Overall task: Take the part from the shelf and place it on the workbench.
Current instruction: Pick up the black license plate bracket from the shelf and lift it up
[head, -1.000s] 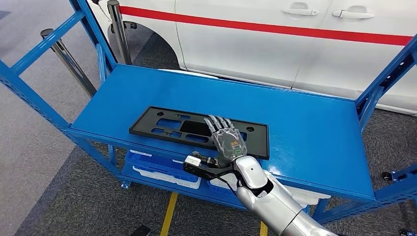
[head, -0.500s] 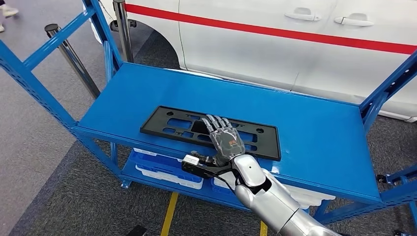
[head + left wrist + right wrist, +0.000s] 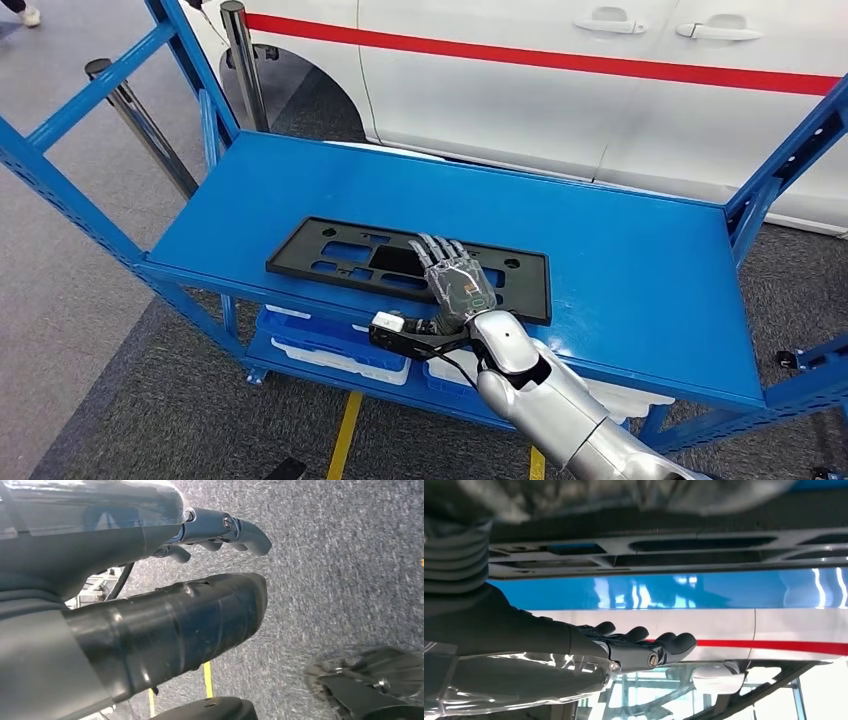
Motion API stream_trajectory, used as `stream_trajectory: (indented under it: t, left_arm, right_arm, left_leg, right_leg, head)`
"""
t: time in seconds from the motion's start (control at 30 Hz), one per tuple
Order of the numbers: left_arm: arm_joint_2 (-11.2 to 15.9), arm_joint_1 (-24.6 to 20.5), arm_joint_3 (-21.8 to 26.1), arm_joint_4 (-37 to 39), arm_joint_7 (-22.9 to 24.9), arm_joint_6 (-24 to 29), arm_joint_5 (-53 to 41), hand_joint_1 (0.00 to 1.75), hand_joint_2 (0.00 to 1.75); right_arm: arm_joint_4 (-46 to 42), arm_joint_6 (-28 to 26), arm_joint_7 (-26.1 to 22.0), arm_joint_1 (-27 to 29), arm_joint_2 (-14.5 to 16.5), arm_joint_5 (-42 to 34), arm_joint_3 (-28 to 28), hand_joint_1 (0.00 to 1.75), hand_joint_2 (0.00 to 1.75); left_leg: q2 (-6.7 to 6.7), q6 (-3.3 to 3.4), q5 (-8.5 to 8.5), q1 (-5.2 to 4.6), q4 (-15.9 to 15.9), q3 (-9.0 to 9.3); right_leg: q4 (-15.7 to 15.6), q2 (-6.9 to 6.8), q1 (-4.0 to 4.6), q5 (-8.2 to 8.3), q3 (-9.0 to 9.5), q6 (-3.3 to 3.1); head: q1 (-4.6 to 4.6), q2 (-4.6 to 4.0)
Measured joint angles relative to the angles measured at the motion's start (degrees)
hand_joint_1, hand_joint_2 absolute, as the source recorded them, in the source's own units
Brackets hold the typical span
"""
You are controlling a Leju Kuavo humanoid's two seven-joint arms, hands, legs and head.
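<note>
From the head view, a flat black plate with cut-out holes (image 3: pixel 400 265) lies on the top board of a blue metal shelf (image 3: pixel 620 260), close to the front edge. The right robot hand (image 3: pixel 455 282) is stretched out flat over the middle of the plate, with its fingers straight and a little apart. It does not grip the plate. You cannot tell if it touches. White trays (image 3: pixel 340 352) sit on the lower board of the shelf. A white car with a red stripe (image 3: pixel 600 90) stands behind the shelf.

In the left wrist view, the left robot hand (image 3: pixel 165 585) hangs over grey carpet (image 3: pixel 340 565). Its fingers are gently bent and apart, and it holds nothing.

In the right wrist view, the dark fingers (image 3: pixel 644 645) of the right robot hand reach out straight, holding nothing. The black plate (image 3: pixel 674 555) is close by, lying on the shiny blue board.
</note>
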Motion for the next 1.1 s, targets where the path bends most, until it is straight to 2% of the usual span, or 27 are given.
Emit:
stream_trajectory:
  t: [0.03,0.07,0.1,0.13,0.2,0.23,0.33,0.37,0.43,0.5,0.53,0.57,0.6,0.67,0.73,0.83,0.9,0.97,1.03,1.07,1.1]
  left_arm:
    - [0.0,0.0,0.0,0.0,0.0,0.0,0.0,0.00,0.00]
    - [0.0,0.1,0.0,0.0,0.0,0.0,0.1,0.00,0.00]
    - [0.0,0.1,0.0,0.0,0.0,0.0,0.1,0.00,0.00]
    - [0.0,0.0,0.0,0.0,0.0,0.0,0.1,0.00,0.00]
    - [0.0,-0.2,0.0,0.0,0.0,0.0,0.2,0.00,0.00]
    - [0.0,-0.2,0.0,0.0,0.0,0.0,0.2,0.00,0.00]
    - [0.0,-0.2,0.0,0.0,0.0,0.0,0.3,0.00,0.00]
    - [0.0,-0.2,0.0,0.0,0.0,0.0,0.3,0.00,0.00]
    - [0.0,-0.3,0.0,0.0,0.0,0.1,0.4,0.00,0.00]
    - [0.0,-0.3,0.0,0.0,-0.1,0.1,0.5,0.00,0.00]
    - [0.1,-0.3,0.0,0.0,-0.2,0.1,0.6,0.00,0.00]
    - [0.1,-0.3,0.0,0.0,-0.2,0.1,0.6,0.00,0.00]
    - [0.1,-0.3,0.0,0.0,-0.3,0.1,0.6,0.00,0.00]
    - [0.0,-0.3,0.0,0.0,-0.3,0.1,0.6,0.00,0.00]
    - [0.0,-0.3,0.0,0.0,-0.4,0.1,0.6,0.00,0.00]
    - [0.1,-0.4,0.0,0.0,-0.4,0.2,0.7,0.00,0.00]
    - [0.2,-0.5,0.0,0.0,-0.4,0.1,0.8,0.00,0.00]
    - [0.3,-0.5,0.0,0.0,-0.3,0.1,0.9,0.00,0.00]
    - [0.3,-0.4,0.0,0.0,-0.3,0.0,1.0,0.00,0.00]
    - [0.3,-0.4,0.0,0.0,-0.3,0.0,1.0,0.00,0.00]
    - [0.3,-0.3,0.0,0.0,-0.3,0.0,1.1,0.00,0.00]
  right_arm:
    - [0.2,0.1,0.0,0.0,0.0,0.0,0.1,0.00,1.75]
    - [0.4,0.2,0.0,0.0,0.0,0.0,0.3,0.00,1.75]
    - [0.5,0.2,0.0,-0.1,0.0,0.0,0.4,0.00,1.75]
    - [0.7,0.2,0.0,-0.3,0.0,0.1,0.5,0.00,1.75]
    - [0.9,0.2,0.1,-0.7,0.1,0.2,0.9,0.00,1.75]
    - [1.0,0.2,0.1,-0.9,0.1,0.3,1.1,0.00,1.75]
    - [1.4,0.3,0.1,-1.3,0.1,0.5,1.3,0.00,1.75]
    - [1.6,0.3,0.1,-1.5,0.1,0.5,1.4,0.00,1.75]
    - [1.8,0.7,0.1,-1.8,0.1,0.1,1.6,0.00,1.75]
    - [2.2,1.5,-0.1,-2.0,0.1,-1.0,1.7,0.00,1.75]
    - [2.5,2.0,-0.3,-1.9,0.0,-1.6,1.8,0.00,1.75]
    - [2.7,2.3,-0.4,-1.9,0.0,-2.1,1.9,0.00,1.75]
    - [3.0,2.6,-0.6,-2.0,0.0,-2.5,1.9,0.00,1.75]
    - [3.3,2.9,-0.9,-2.2,0.0,-3.1,2.0,0.00,1.75]
    - [3.6,3.6,-1.4,-2.6,0.0,-4.1,2.0,0.00,1.75]
    - [4.1,5.5,-2.3,-3.1,0.0,-6.4,2.1,0.00,1.75]
    - [4.5,6.3,-2.6,-3.7,0.1,-7.6,2.2,0.00,1.75]
    - [4.8,6.7,-2.8,-4.2,0.2,-8.2,2.4,0.00,1.75]
    - [5.1,6.8,-2.8,-4.3,0.3,-8.4,2.6,0.00,1.75]
    - [5.3,6.8,-2.8,-4.3,0.3,-8.4,2.8,0.00,1.75]
    - [5.4,6.8,-2.8,-4.3,0.3,-8.4,2.9,0.00,1.75]
  left_leg:
    - [0.00,-0.12,-0.39,0.04,2.1,-1.04]
    - [0.01,-0.15,0.36,0.06,2.0,-1.06]
    - [0.01,-0.09,2.11,0.06,-0.4,0.08]
    - [0.01,0.06,4.32,0.06,-4.5,2.04]
    - [-0.05,0.52,6.95,-0.13,-11.8,5.57]
    - [-0.09,0.78,7.28,-0.26,-13.6,6.35]
    - [-0.17,1.77,7.41,-0.37,-14.4,6.40]
    - [-0.16,2.13,7.59,-0.28,-14.6,6.47]
    - [-0.06,2.72,7.86,-0.13,-15.0,6.61]
    - [0.01,3.04,7.82,-0.20,-15.0,6.57]
    - [0.02,3.14,7.78,-0.22,-14.9,6.57]
    - [0.01,3.15,7.72,-0.22,-14.9,6.58]
    - [-0.01,3.10,7.66,-0.21,-14.7,6.59]
    - [-0.07,2.79,7.37,-0.27,-14.3,6.54]
    - [-0.10,2.32,7.05,-0.50,-13.8,6.31]
    - [-0.06,1.51,6.90,-0.51,-13.7,6.13]
    - [-0.04,0.89,5.42,-0.37,-11.7,5.34]
    - [-0.02,0.33,2.10,-0.17,-5.8,2.76]
    - [0.00,-0.03,-0.66,-0.02,0.6,-0.23]
    - [0.00,-0.12,-1.04,0.01,2.5,-1.12]
    - [0.00,-0.15,-0.57,0.02,2.8,-1.33]
  right_leg:
    - [0.0,-0.02,0.02,-0.01,-0.01,-0.01]
    - [0.1,-0.01,0.01,-0.02,0.01,0.00]
    - [0.1,0.01,0.01,-0.04,0.06,0.03]
    - [0.1,0.03,0.00,-0.09,0.12,0.10]
    - [0.2,0.09,0.19,-0.14,0.07,0.47]
    - [0.2,0.10,0.26,-0.11,-0.02,0.74]
    - [0.2,0.08,0.17,-0.05,-0.24,1.69]
    - [0.8,0.06,0.13,-0.58,-0.54,1.99]
    - [5.2,0.06,0.03,-3.24,-2.55,2.45]
    - [12.6,0.06,0.00,-6.51,-6.11,2.73]
    - [15.2,0.05,-0.02,-7.12,-7.44,2.80]
    - [15.9,0.05,-0.05,-6.64,-7.88,2.82]
    - [14.3,0.04,-0.08,-5.15,-7.20,2.78]
    - [7.1,0.03,-0.06,-1.43,-3.80,2.52]
    - [1.9,0.08,0.07,0.03,-1.34,2.13]
    - [0.8,0.19,0.17,0.02,-0.93,1.23]
    - [0.5,0.08,-0.03,0.21,-0.75,0.51]
    - [0.4,-0.08,-0.12,0.25,-0.68,0.13]
    - [0.4,-0.17,-0.07,0.23,-0.69,0.04]
    - [0.4,-0.19,-0.06,0.22,-0.67,0.03]
    - [0.4,-0.18,-0.05,0.21,-0.64,0.03]
  head:
    - [-0.01,0.00]
    - [-0.01,0.00]
    - [-0.01,0.00]
    - [0.00,0.00]
    - [0.01,0.00]
    - [0.01,0.00]
    - [0.01,0.00]
    - [0.02,0.00]
    - [0.04,0.00]
    - [0.05,0.00]
    - [0.06,0.00]
    - [0.05,0.00]
    - [0.06,0.00]
    - [0.06,0.00]
    - [0.03,0.00]
    - [0.01,0.00]
    - [0.00,0.00]
    - [-0.03,0.00]
    - [-0.03,0.00]
    - [-0.03,0.00]
    - [-0.03,0.00]
